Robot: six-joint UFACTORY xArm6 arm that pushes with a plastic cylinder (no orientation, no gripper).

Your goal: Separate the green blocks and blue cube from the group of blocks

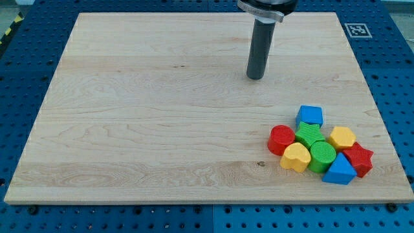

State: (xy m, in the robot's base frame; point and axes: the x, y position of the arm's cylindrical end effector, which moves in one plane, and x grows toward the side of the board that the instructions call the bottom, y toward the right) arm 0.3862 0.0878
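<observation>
Camera view gives me the whole wooden board (162,129) lying on a blue perforated table (26,58), with a small black-and-white marker tag (357,30) at the board's top right corner. I see no containers anywhere; the board itself carries everything.

All eight blocks sit packed in one cluster near the board's lower right corner. At the top of the cluster is the blue cube (310,116). Just below it, touching, is a green ribbed block (310,134), and right under that a green cylinder (322,155); the two greens sit in the middle of the pile, hemmed in on all sides. On the view's left edge of the group is a red cylinder (281,140), with a yellow heart-shaped block (295,157) just below it and pressed against the green cylinder. On the view's right of the greens is a yellow block (341,138) that looks hexagonal, below it a red star-like block (359,159), and at the bottom a blue triangular block (339,171) wedged between the green cylinder and the red star.

The arm comes in from the view's top edge as a dark collar with the straight rod hanging down, close to upright. My tip (256,77) rests on bare wood in the upper part of the board, well apart from the cluster, above it and toward the view's left. It touches no block. This rig has no claw, only the rod, so there is no opening or closing state to report.
</observation>
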